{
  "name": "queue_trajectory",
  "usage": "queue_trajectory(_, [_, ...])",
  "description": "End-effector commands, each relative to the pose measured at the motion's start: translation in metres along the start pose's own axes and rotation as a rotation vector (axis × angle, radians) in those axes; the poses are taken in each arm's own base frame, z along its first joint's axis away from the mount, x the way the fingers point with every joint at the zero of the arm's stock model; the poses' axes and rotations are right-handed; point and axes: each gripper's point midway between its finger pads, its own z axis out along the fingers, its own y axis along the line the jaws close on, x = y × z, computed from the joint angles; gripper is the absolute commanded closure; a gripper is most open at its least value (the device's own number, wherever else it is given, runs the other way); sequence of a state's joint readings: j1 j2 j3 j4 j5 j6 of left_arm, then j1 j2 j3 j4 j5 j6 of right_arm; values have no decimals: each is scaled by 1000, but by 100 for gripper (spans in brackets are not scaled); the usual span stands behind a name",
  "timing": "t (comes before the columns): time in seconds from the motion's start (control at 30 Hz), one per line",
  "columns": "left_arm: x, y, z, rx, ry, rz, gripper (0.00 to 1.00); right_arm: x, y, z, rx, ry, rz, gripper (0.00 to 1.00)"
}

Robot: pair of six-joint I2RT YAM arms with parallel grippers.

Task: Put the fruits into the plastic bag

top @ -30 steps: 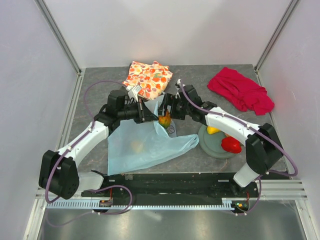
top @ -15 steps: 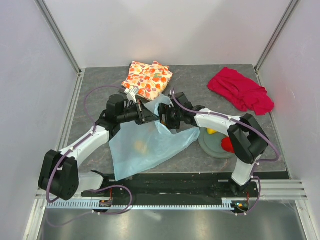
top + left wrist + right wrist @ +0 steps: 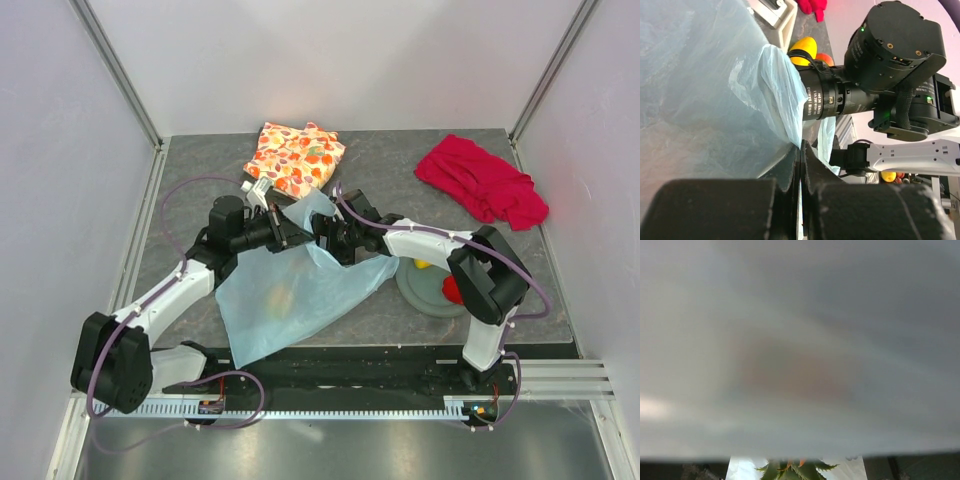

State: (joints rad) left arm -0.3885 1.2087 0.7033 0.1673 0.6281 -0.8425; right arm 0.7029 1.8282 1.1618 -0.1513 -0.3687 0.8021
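Mid-table, the plastic bag (image 3: 300, 295), mouth lifted, a yellow fruit (image 3: 279, 297) dim inside; pineapple (image 3: 790, 470) leaves low in the right wrist view, below the film; left gripper (image 3: 800, 150) pinched tight on the bag's rim; right gripper (image 3: 322, 240) buried in the mouth, grip impossible to tell; plate (image 3: 412, 288) just beside, bearing a yellow piece (image 3: 425, 264) and a red piece (image 3: 452, 290).

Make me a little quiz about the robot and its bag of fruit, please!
1. True or false: the left claw is pinching the plastic bag.
2. Which lies nearer the bag? A: the orange floral cloth. B: the red cloth.
3. Which leafy fruit peeks in at the bottom of the right wrist view?
Key: 1 true. 2 A. 3 the pineapple.
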Motion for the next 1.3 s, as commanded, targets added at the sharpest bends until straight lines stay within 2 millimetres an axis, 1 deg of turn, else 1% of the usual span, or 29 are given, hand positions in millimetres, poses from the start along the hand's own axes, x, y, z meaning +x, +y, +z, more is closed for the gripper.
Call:
queue_trajectory(0.0, [-8, 2, -8, -44, -59, 21, 98, -14, 8, -26, -4, -43, -36, 23])
queue_trajectory(0.03, [-9, 5, -9, -61, -70, 17, 98, -16, 8, -30, -2, -52, -44, 20])
queue_trajectory(0.07, [-8, 8, -10, -77, -68, 8, 98, -17, 8, -37, 0, -66, -50, 19])
queue_trajectory(0.13, [-5, 16, -10, -104, -64, -8, 98, -19, 7, -45, 13, -78, -70, 16])
queue_trajectory(0.17, [-4, 17, -10, -108, -61, -16, 98, -21, 10, -51, 10, -94, -78, 15])
queue_trajectory(0.27, [1, 22, -9, -113, -52, -29, 98, -25, 9, -62, 24, -120, -97, 8])
queue_trajectory(0.3, [1, 24, -10, -117, -56, -31, 98, -25, 7, -65, 33, -122, -96, 4])
queue_trajectory(0.33, [1, 24, -11, -119, -59, -27, 98, -23, 0, -68, 58, -118, -96, 2])
queue_trajectory(0.37, [0, 23, -11, -118, -60, -27, 98, -28, -1, -75, 73, -144, -99, 2])
queue_trajectory(0.4, [0, 24, -11, -119, -60, -29, 98, -26, -7, -79, 92, -148, -98, 2])
queue_trajectory(0.43, [0, 25, -11, -124, -60, -30, 98, -29, -7, -84, 99, -168, -104, 2])
queue_trajectory(0.47, [1, 27, -11, -134, -51, -33, 99, -34, -4, -96, 98, -206, -113, 2])
queue_trajectory(0.53, [2, 31, -11, -151, -47, -42, 98, -35, -6, -105, 104, -232, -113, 2])
queue_trajectory(0.57, [5, 34, -11, -162, -41, -48, 98, -41, -2, -117, 95, -268, -111, 2])
queue_trajectory(0.6, [5, 36, -11, -168, -40, -52, 98, -42, -5, -122, 109, -282, -106, 2])
queue_trajectory(0.67, [10, 41, -10, -177, -30, -63, 98, -46, -2, -135, 102, -322, -104, 2])
queue_trajectory(0.73, [11, 42, -9, -176, -20, -64, 98, -49, -7, -139, 112, -338, -96, 2])
queue_trajectory(0.87, [14, 45, -9, -184, -8, -63, 98, -50, -20, -136, 137, -330, -74, 2])
queue_trajectory(0.97, [14, 48, -11, -206, -11, -57, 98, -53, -24, -138, 159, -334, -59, 2])
queue_trajectory(1.0, [13, 47, -12, -204, -17, -50, 99, -51, -28, -141, 182, -319, -38, 2])
queue_trajectory(1.03, [17, 51, -13, -222, -3, -58, 98, -52, -35, -144, 213, -319, -21, 3])
queue_trajectory(1.1, [18, 52, -14, -228, 1, -38, 98, -46, -43, -153, 279, -299, 17, 3])
queue_trajectory(1.2, [19, 56, -16, -256, 28, -16, 98, -47, -46, -175, 343, -333, 51, 3])
queue_trajectory(1.23, [16, 56, -15, -259, 38, 16, 89, -49, -43, -184, 349, -365, 72, 3])
queue_trajectory(1.27, [21, 58, -16, -273, 65, 19, 81, -50, -43, -192, 368, -383, 82, 3])
